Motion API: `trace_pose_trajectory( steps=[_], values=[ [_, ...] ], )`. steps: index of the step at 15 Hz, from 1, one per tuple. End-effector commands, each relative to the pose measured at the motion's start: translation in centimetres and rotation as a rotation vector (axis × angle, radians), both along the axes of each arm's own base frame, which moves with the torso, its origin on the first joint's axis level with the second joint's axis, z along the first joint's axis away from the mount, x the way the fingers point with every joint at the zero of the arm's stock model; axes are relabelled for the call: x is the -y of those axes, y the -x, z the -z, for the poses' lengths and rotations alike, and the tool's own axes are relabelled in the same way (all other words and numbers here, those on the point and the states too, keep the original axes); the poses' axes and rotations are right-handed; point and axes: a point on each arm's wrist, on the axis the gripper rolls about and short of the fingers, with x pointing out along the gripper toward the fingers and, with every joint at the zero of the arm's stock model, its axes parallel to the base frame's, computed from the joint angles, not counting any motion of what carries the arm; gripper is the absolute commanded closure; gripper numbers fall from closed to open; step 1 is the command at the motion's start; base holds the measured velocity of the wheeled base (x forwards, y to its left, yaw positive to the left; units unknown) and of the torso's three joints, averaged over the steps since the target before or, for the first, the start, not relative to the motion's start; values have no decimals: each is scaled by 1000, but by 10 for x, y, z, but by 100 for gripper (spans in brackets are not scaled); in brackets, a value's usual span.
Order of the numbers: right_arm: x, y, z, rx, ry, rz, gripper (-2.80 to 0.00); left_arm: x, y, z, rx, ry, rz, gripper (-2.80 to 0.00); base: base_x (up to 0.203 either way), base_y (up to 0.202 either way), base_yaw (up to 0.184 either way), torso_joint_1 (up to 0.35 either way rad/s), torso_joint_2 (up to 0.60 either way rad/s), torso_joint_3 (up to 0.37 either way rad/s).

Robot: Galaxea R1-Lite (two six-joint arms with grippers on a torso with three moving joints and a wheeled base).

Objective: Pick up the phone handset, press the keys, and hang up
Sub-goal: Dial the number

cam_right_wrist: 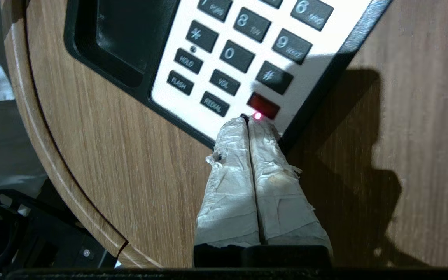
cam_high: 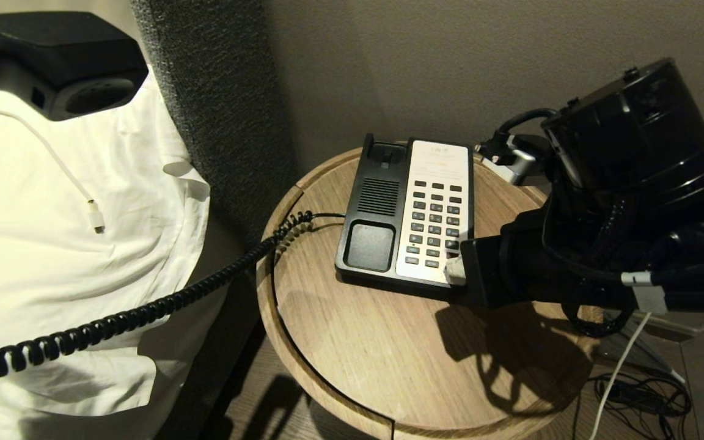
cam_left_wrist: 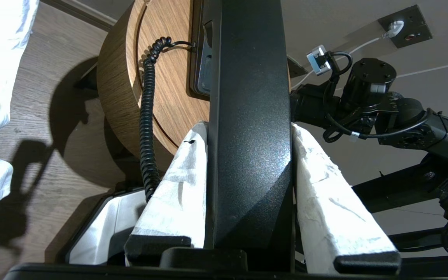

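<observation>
left gripper [cam_left_wrist: 249, 155]: taped fingers [cam_left_wrist: 177, 186] pinch the phone handset [cam_left_wrist: 249, 116] between them, lifted off the phone base [cam_high: 382, 214], coiled cord [cam_high: 144, 311] trailing to the round table [cam_high: 358, 366] | right gripper [cam_right_wrist: 249, 124]: fingers pressed together, tips at the keys' [cam_right_wrist: 243, 50] near edge, just beside the red key [cam_right_wrist: 263, 105].

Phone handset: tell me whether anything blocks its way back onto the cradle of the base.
Nothing lies in the empty cradle. The phone handset is held up by the left gripper. The right gripper, jaws together at the keys, reaches in from the other side, beside the cradle, not over it.
</observation>
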Motion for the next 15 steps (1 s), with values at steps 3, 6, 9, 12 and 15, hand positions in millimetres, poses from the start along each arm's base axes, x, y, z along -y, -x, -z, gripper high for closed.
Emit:
trace_pose_trajectory(
  steps=[3, 6, 9, 12, 15],
  values=[
    [0, 0, 3, -4, 6, 5, 0, 0, 0, 1, -5, -2, -2, 0, 0, 0, 0, 0, 0, 0],
    [5, 5, -6, 14, -17, 2, 0, 0, 0, 1, -7, -4, 0, 0, 0, 0, 0, 0, 0, 0],
    [16, 14, -17, 31, -42, -2, 0, 0, 0, 1, -8, -5, -1, 0, 0, 0, 0, 0, 0, 0],
    [21, 19, -20, 27, -49, 1, 0, 2, -1, 1, -11, -8, -2, 0, 0, 0, 0, 0, 0, 0],
    [27, 24, -24, 38, -60, 5, 0, 9, -7, 3, -22, -35, 0, 0, 0, 0, 0, 0, 0, 0]
  ],
)
